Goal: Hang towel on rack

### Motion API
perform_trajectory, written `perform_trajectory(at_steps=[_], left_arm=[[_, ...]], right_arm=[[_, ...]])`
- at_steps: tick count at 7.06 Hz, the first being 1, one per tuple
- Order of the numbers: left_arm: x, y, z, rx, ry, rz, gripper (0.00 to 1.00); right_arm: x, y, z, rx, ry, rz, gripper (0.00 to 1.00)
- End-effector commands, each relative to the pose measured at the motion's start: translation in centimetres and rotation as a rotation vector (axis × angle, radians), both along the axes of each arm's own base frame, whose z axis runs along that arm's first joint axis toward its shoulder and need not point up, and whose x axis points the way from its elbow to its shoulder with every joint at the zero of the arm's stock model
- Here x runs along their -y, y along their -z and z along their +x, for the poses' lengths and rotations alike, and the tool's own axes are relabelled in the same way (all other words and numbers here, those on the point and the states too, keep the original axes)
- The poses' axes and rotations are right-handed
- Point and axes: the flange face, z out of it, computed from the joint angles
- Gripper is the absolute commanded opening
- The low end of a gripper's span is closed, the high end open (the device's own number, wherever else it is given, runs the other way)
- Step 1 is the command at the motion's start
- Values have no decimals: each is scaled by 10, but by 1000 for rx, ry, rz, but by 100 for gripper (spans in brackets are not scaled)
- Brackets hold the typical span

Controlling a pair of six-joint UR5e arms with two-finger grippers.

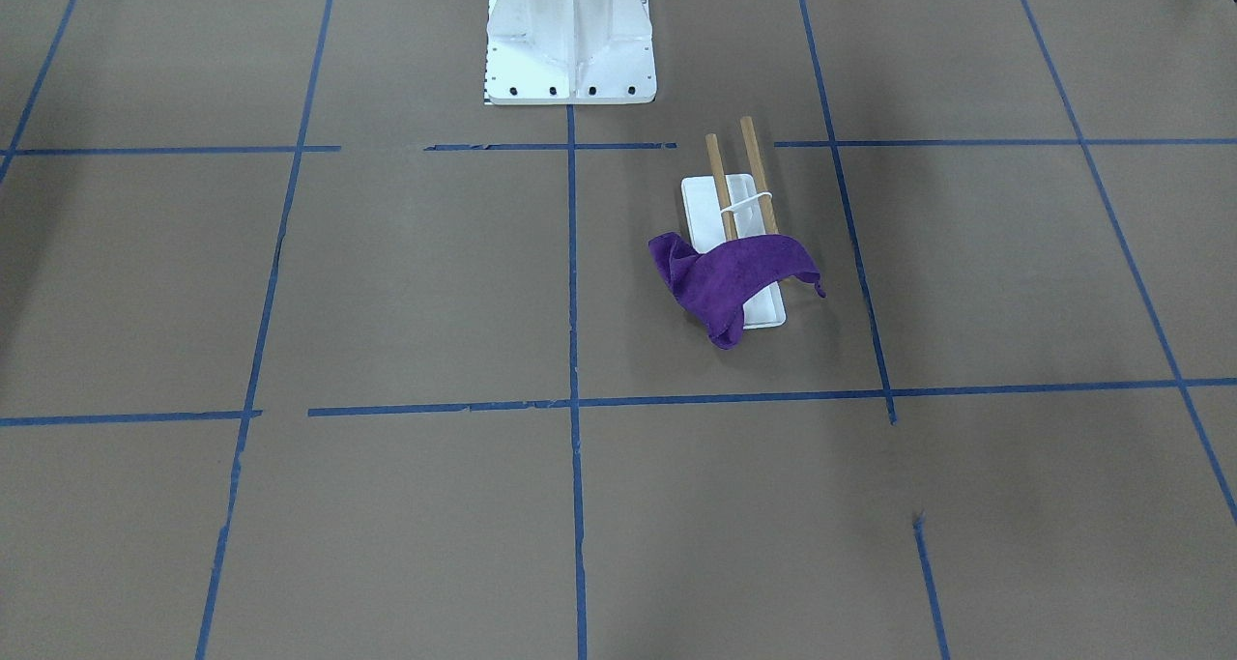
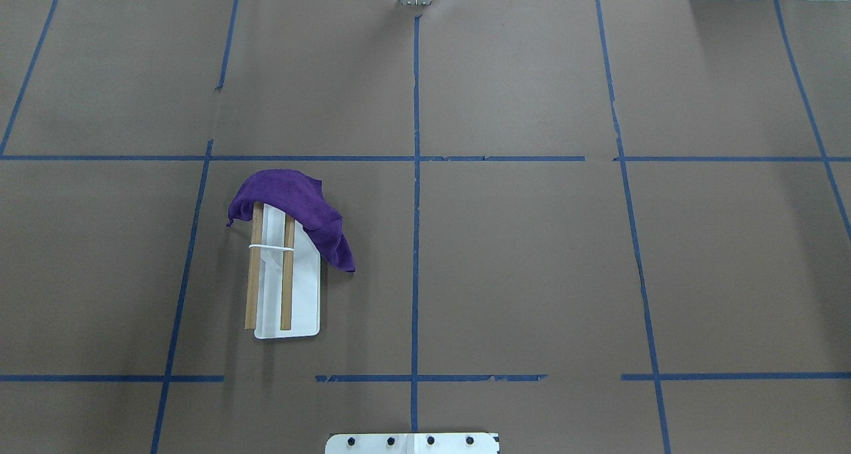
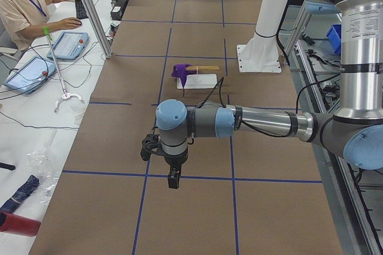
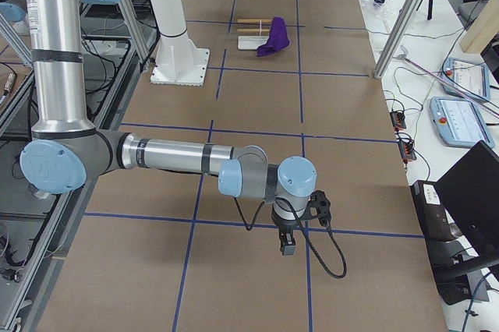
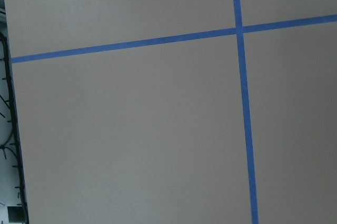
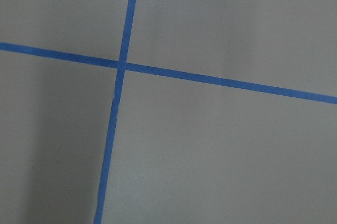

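Both arms stretch out low and level, one over each end of the table (image 2: 532,274). Their wrists are bent so the left gripper (image 3: 173,180) and the right gripper (image 4: 286,248) point straight down. I cannot tell how wide either gripper stands. The purple towel (image 2: 292,208) drapes over the far end of the rack (image 2: 306,294), left of centre.

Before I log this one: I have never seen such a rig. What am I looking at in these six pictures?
Two robot arms work at a table under brown paper and blue tape. Two pictures look down on it, one from behind the robot, one facing it. Two look along it from either end. Two come from wrist cameras and show paper and tape, and in the left one also the table's edge and some cables. A purple towel lies draped over the rack, at its end farthest from the robot. The left gripper and right gripper hang above bare table, away from the rack, holding nothing visible.
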Motion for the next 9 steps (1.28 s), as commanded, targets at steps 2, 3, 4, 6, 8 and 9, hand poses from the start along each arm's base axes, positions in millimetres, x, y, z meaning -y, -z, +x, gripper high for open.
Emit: perform_trajectory(at_steps=[2, 3, 4, 6, 8, 9], left_arm=[[14, 16, 4, -27, 24, 36, 100], [13, 17, 3, -13, 25, 37, 100], [14, 25, 1, -3, 26, 56, 100], [15, 44, 1, 13, 25, 95, 100], [12, 51, 0, 12, 26, 109, 100], [13, 49, 0, 12, 26, 104, 100]], right_arm=[[0, 1, 0, 0, 1, 3, 100], [0, 1, 0, 1, 0, 4, 100], [1, 2, 0, 1, 0, 6, 100], [1, 3, 0, 1, 0, 7, 100], [0, 1, 0, 1, 0, 4, 100], [1, 3, 0, 1, 0, 7, 100]])
